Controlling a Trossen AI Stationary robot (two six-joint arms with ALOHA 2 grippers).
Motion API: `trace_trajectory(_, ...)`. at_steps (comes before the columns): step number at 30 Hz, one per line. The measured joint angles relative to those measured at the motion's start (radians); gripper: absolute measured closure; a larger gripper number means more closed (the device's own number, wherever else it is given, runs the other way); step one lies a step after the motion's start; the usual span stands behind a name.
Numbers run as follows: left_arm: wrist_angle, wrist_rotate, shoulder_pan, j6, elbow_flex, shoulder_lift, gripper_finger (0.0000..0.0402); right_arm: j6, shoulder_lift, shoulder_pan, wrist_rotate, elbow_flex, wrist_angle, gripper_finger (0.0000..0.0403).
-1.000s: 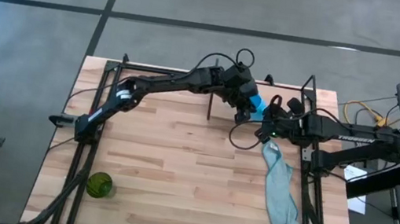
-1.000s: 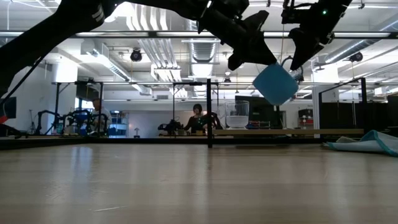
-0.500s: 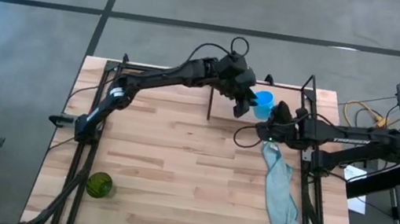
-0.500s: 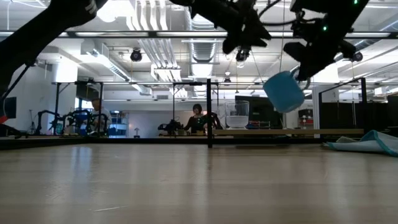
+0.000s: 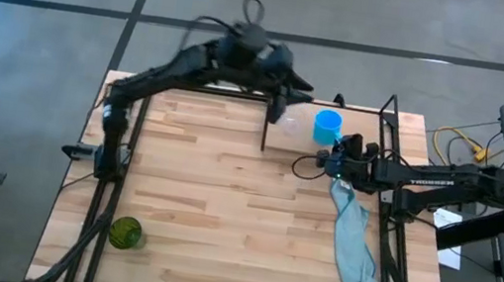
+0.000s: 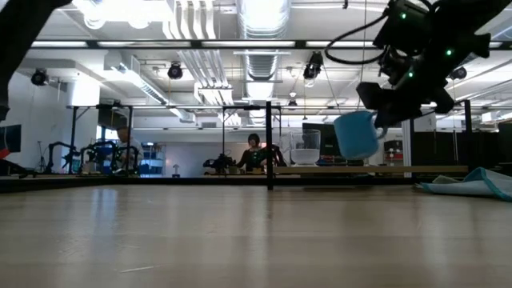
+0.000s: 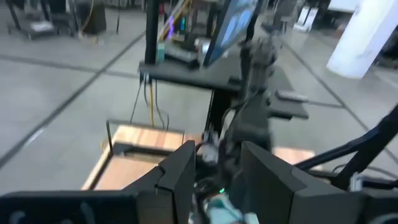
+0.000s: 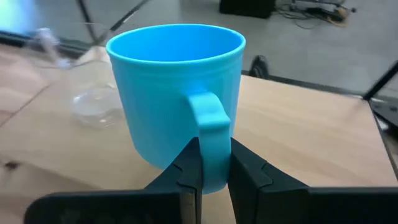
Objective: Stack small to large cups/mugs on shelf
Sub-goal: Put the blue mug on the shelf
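Note:
The bright blue mug [image 5: 327, 125] hangs upright above the shelf [image 6: 432, 169], a light wood board in a black frame at the table's far edge. My right gripper [image 8: 214, 167] is shut on its handle. The small clear cup [image 8: 93, 93] stands on the shelf beside the mug, also seen in the low view [image 6: 305, 149]. The dark green cup [image 5: 125, 232] stands on the table near its near left corner. My left gripper [image 7: 217, 158] is open and empty, raised over the far edge, left of the mug [image 5: 284, 96]. My right gripper pinches the blue mug's handle [image 8: 211, 134] between its two fingers [image 8: 186, 171]. The fingers come roughly level from the table's near right side. The mug [image 6: 356, 134] is lifted clear of the shelf board, close to upright, mouth up.
A teal cloth [image 5: 356, 247] lies along the table's right side below the right arm. The shelf's thin black posts [image 5: 266, 123] rise beside the cups. A person [image 6: 254, 152] sits far off in the room behind.
My left gripper has come away from the blue mug and drawn back up and toward the table's far left. My right gripper has kept hold of the mug, carried it down toward the shelf, and turned it from tilted to nearly upright.

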Motion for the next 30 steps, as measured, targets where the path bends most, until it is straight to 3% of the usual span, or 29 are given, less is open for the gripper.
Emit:
trace_trajectory(4,-0.001,0.001,-0.003,0.001,-0.001,-0.081,0.0284,0.0,0.0,-0.033,0.005,-0.029,0.047,0.0363)
trace_trajectory(10,-0.001,-0.001,-0.002,0.003,-0.002,-0.155,0.0284,-0.144,0.011,-0.047,-0.004,-0.074,0.256,0.0363)
trace_trajectory(26,-0.019,-0.004,-0.002,0.002,-0.002,-0.187,0.0284,-0.143,0.109,-0.08,-0.056,-0.08,0.269,0.0365)
trace_trajectory(30,-0.019,-0.004,-0.002,0.002,-0.003,-0.188,0.0284,-0.124,0.112,-0.086,-0.062,-0.08,0.264,0.0339)
